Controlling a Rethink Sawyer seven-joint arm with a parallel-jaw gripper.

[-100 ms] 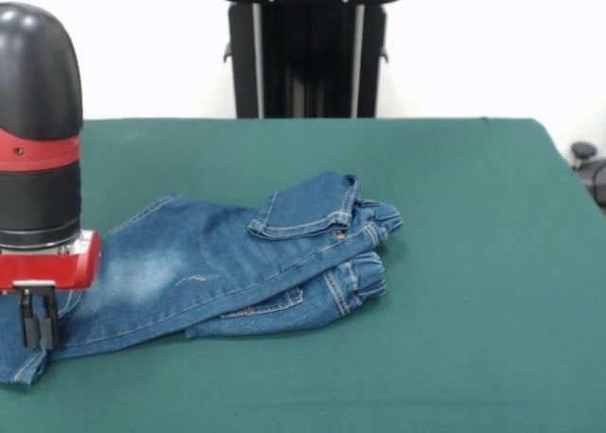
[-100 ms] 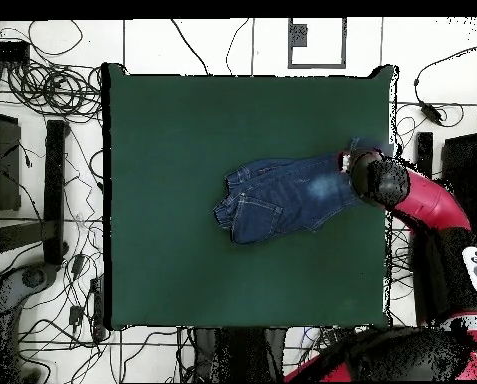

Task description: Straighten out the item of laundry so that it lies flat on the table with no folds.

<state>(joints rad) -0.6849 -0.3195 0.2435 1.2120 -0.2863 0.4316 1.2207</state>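
Note:
The item of laundry (image 1: 237, 262), a small pair of blue jeans with faded patches, lies crumpled on the green table (image 1: 473, 262). Its waist and pockets are folded over in a bunched heap at the middle, and its legs stretch to the left. My gripper (image 1: 39, 343) stands at the leg end by the left edge, its two black fingers pressed together on the denim near the hem. In the overhead view the jeans (image 2: 277, 195) lie right of the table's (image 2: 182, 130) centre. The gripper (image 2: 351, 160) sits at their right end, close to the table's right edge.
The arm's black and red wrist (image 1: 38, 139) rises above the leg end. Bare green felt spreads around the jeans. Cables (image 2: 52, 90) and stands crowd the floor beside the table in the overhead view. A dark object (image 1: 589, 168) sits off the table's right corner.

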